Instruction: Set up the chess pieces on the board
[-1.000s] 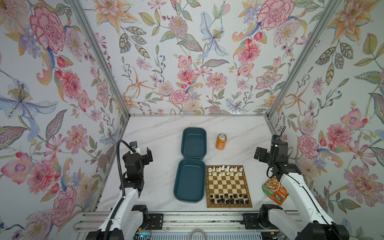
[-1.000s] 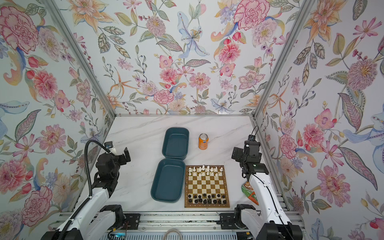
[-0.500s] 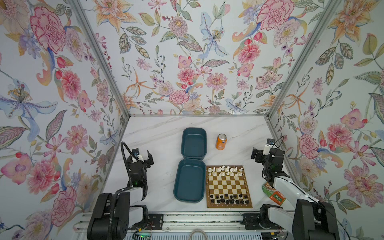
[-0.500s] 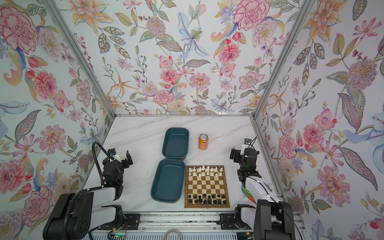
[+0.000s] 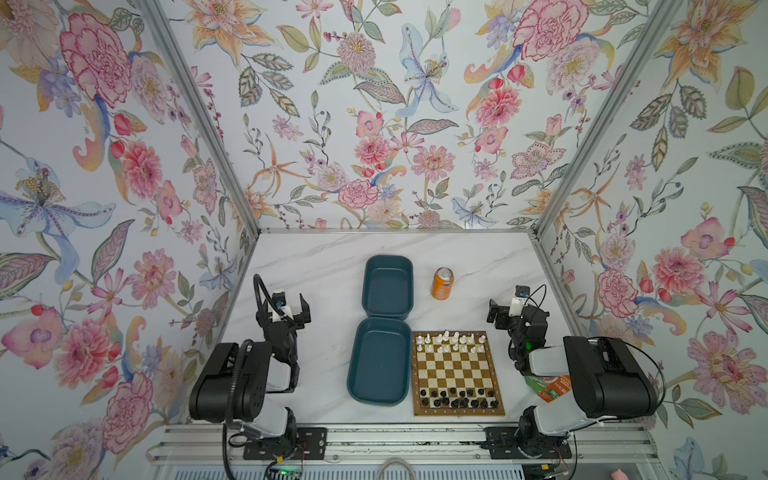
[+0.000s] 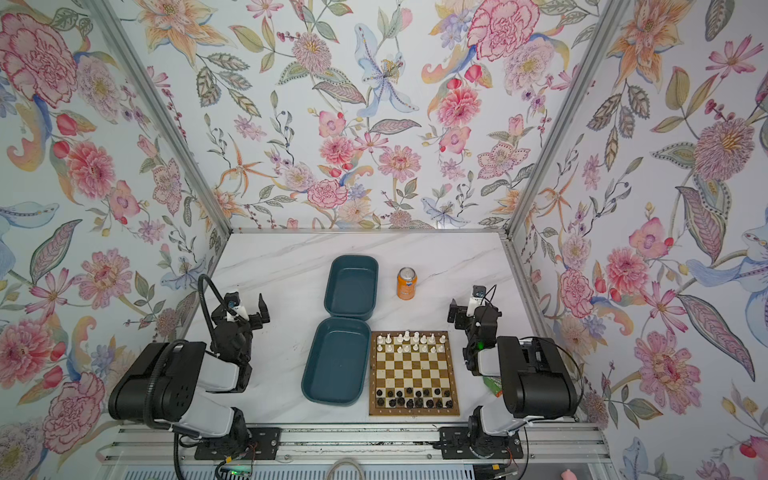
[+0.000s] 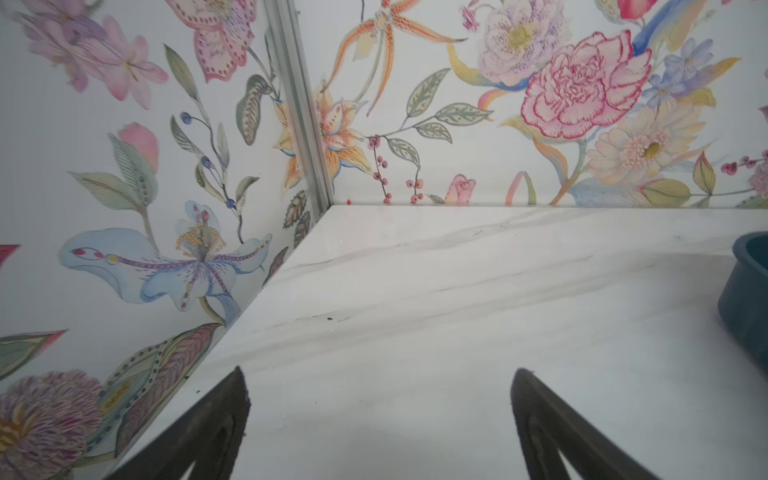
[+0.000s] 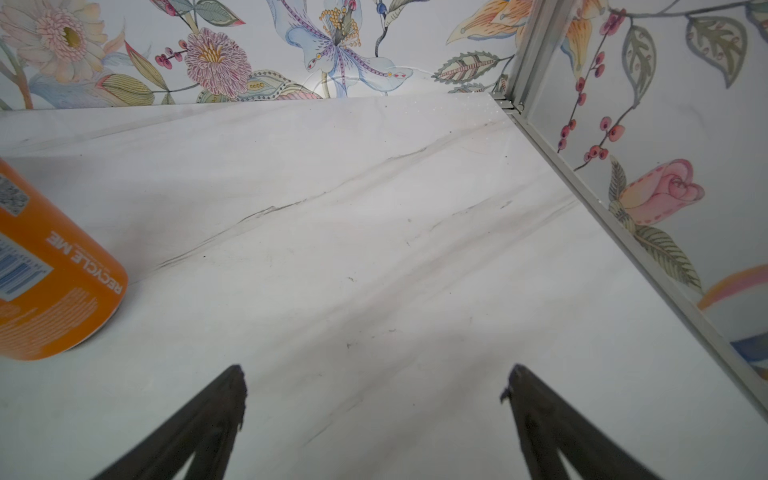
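Wrist views show the left gripper (image 7: 378,376) and right gripper (image 8: 376,372) spread apart, empty, over bare worktop (image 8: 374,249). Between them, nearer the right gripper, the board (image 5: 457,371) holds the chess pieces (image 5: 457,402) ranked along opposite edges. The setup looks essentially finished.

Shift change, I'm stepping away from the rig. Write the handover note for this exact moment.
Left pincer: open, empty, over bare table left of the teal trays.
Right pincer: open, empty, off the far right corner of the board.
White chess pieces stand along its far rows, black ones along its near rows; both trays are empty.
Done: no piece visible off the board.
Left: check each piece's square; too small to judge here.
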Tool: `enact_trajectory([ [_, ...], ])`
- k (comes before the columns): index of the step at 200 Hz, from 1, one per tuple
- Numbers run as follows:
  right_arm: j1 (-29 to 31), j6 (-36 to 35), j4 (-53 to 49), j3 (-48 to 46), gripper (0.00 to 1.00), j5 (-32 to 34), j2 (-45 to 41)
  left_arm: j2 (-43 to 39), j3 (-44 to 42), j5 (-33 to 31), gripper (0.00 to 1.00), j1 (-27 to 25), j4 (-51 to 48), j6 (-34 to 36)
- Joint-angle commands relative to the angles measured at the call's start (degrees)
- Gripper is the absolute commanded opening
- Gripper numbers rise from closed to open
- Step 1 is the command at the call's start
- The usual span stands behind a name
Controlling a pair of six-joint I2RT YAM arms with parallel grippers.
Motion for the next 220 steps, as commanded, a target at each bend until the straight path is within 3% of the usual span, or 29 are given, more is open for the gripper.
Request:
enact_trajectory([
  [1, -0.1, -1.2, 4.4, 1.0, 0.99, -1.1, 0.2, 0.3, 2.4, 0.3, 0.99, -0.9, 2.4, 2.5],
  [75, 1.1, -2.0, 4.6, 0.9, 0.99, 1.2, 0.3, 1.5, 2.4, -2.6, 0.99, -2.5, 2.7, 3.8],
  [220, 1.1, -1.9, 4.5, 1.0, 0.99, 1.0, 0.3, 1.5, 2.2, -2.3, 0.99, -2.4, 3.0, 3.9],
])
